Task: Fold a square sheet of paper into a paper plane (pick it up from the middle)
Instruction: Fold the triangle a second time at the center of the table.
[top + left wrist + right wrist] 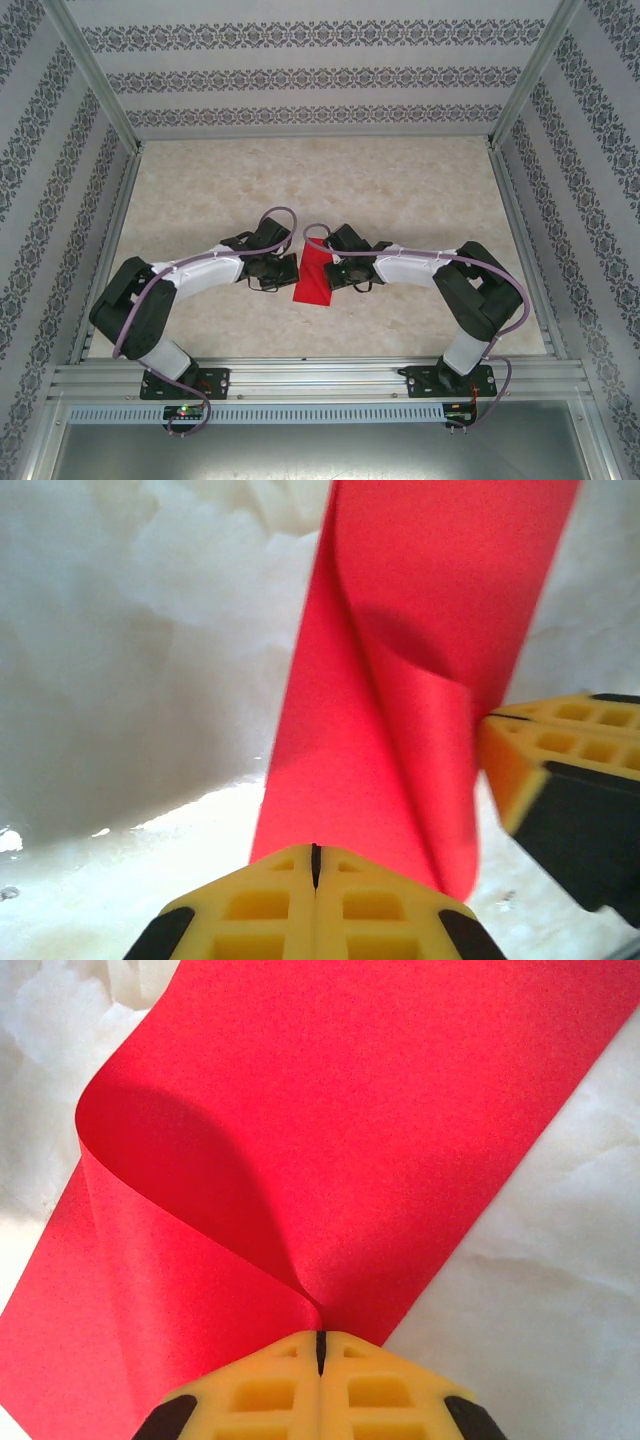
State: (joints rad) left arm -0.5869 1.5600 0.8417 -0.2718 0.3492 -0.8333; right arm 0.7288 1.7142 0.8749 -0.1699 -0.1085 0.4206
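The square sheet of paper (313, 275) is bright red and doubled over into a loose upright rectangle at the table's middle, between my two grippers. My left gripper (291, 268) is at its left edge and my right gripper (338, 270) at its right edge. In the left wrist view the yellow jaws of the left gripper (316, 852) are together at the sheet's (400, 630) near edge, and the right gripper's fingers (560, 740) pinch its far side. In the right wrist view the right gripper (321, 1338) is shut on the paper (350, 1110), which curls into a soft unflattened fold at the fingertips.
The pale marbled tabletop (400, 190) spreads on all sides of the paper. Patterned walls with metal posts (95, 80) enclose it on three sides. An aluminium rail (320, 380) runs along the near edge, where both arm bases are bolted.
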